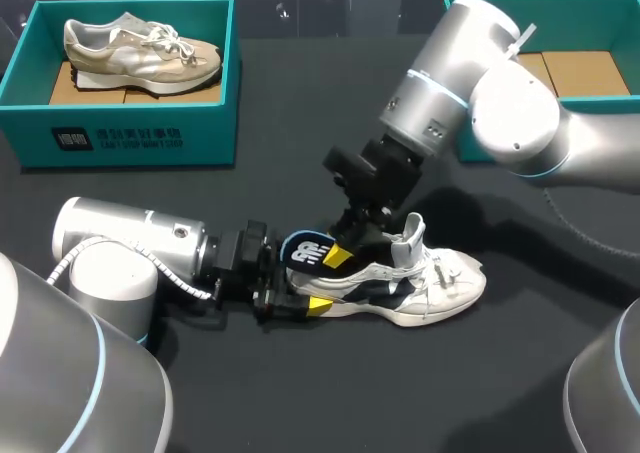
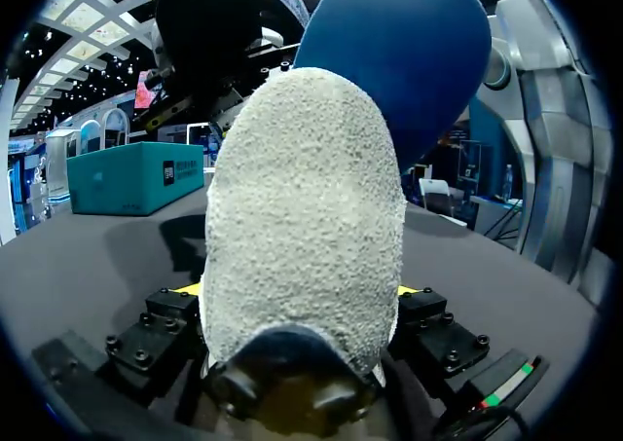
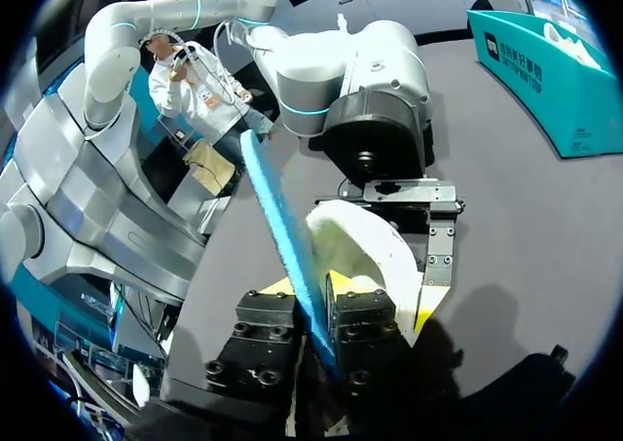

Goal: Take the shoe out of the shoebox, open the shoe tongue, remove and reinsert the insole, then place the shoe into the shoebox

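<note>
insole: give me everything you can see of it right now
The insole is a thin, flexible-looking sheet, dark blue on its face with a white print and brighter blue along its edge. Its rounded heel end stands tilted up out of the white sneaker's heel opening; its forward part is out of sight, apparently inside the shoe. The right end effector is shut on it, one finger on each face. The left end effector grips the sneaker's heel, not the insole.

shoe point(image 1: 440, 285): white, navy panels | insole point(image 1: 304, 252): blue, white mark | shoebox point(image 1: 215, 123): teal | table point(image 1: 300, 393): black
</note>
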`<control>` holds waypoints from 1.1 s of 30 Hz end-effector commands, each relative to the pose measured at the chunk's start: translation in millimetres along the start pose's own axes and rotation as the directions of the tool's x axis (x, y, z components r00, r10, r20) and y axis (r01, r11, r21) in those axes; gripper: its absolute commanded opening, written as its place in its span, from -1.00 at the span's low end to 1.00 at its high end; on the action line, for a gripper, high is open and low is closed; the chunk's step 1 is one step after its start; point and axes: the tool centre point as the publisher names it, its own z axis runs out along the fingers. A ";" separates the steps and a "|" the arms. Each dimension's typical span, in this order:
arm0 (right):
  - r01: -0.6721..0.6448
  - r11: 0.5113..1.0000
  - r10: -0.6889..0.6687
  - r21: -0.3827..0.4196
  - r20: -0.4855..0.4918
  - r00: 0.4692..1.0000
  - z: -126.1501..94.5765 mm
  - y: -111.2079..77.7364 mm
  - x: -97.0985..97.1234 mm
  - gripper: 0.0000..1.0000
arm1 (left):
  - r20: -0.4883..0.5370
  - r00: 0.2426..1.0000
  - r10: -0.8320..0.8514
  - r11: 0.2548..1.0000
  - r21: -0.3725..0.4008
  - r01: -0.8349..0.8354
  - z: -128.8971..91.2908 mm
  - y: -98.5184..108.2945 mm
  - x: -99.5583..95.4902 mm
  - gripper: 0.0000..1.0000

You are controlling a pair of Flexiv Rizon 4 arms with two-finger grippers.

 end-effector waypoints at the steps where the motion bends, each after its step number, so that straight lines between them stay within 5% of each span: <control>1: 0.008 1.000 -0.008 -0.007 0.004 1.000 1.5 3.2 1.9 -1.00 | 0.000 1.000 0.000 1.000 0.000 0.000 1.1 1.5 -0.1 -1.00; 8: 0.091 0.996 -0.091 0.002 0.072 0.993 -7.3 30.1 28.7 -1.00 | 0.000 1.000 0.000 1.000 0.000 0.000 1.1 1.5 -0.1 -1.00; 22: 0.091 0.996 -0.091 0.002 0.072 0.993 -7.3 30.1 28.7 -1.00 | 0.000 1.000 0.000 1.000 0.000 0.000 1.1 1.5 -0.1 -1.00; 27: 0.139 0.984 -0.127 -0.114 0.108 0.986 -12.7 62.7 53.8 -1.00 | 0.000 1.000 0.000 1.000 0.000 0.000 1.1 1.5 -0.1 -1.00; 30: 0.146 0.974 -0.122 -0.173 0.141 0.982 -36.3 76.9 68.6 -1.00 | 0.000 1.000 0.000 1.000 0.000 0.000 1.1 1.5 -0.1 -1.00; 33: 0.123 0.940 -0.090 -0.319 0.118 0.989 -67.3 90.9 86.8 -1.00 | 0.000 1.000 0.000 1.000 0.000 0.000 1.1 1.5 -0.1 -1.00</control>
